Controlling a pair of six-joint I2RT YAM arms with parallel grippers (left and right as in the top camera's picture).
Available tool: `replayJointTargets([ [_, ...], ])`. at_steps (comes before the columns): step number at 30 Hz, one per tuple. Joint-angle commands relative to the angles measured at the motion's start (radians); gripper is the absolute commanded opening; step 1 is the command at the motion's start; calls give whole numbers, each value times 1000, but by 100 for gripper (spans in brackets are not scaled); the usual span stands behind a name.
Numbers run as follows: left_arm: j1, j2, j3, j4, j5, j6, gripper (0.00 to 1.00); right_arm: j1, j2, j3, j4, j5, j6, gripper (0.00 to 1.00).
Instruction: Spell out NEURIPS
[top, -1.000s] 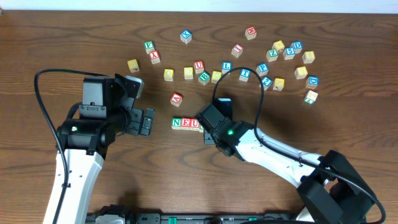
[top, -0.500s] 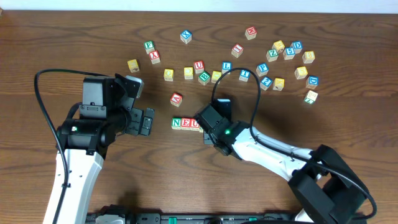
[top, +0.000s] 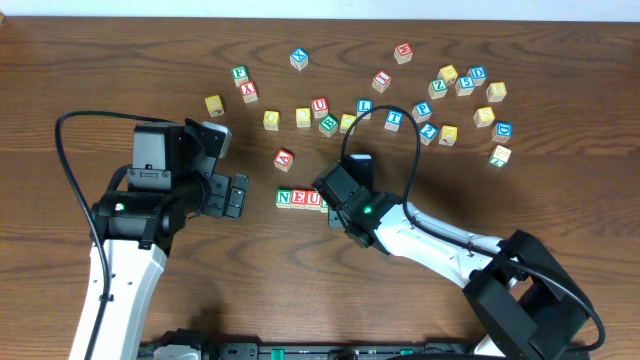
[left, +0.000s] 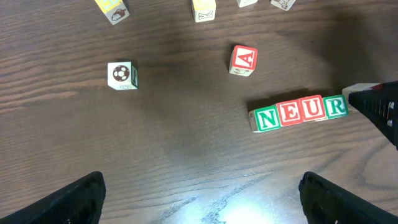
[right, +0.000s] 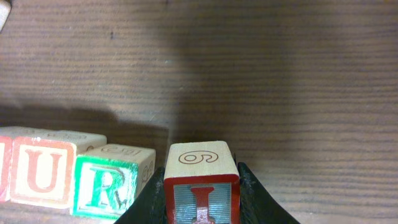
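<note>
Four cubes form the NEUR row (left: 300, 112); right gripper (right: 201, 202) clamps one I cube (right: 200, 177), left gripper (left: 199, 199) gapes wide

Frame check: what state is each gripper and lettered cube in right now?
left gripper: open, empty.
right gripper: shut on the I cube.
NEUR row: four cubes lined up, letters upward.
I cube: gripped, upright, beside the row's R end.
A cube: loose, apart from the row.
</note>
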Motion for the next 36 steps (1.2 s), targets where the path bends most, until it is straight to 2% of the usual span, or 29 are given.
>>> replayJointTargets([
  [1, 4, -1, 27, 0, -10, 6, 98, -24, 5, -6, 6, 28, -10, 5],
  [36, 4, -1, 27, 0, -10, 6, 98, -20, 6, -6, 3, -35, -9, 4],
])
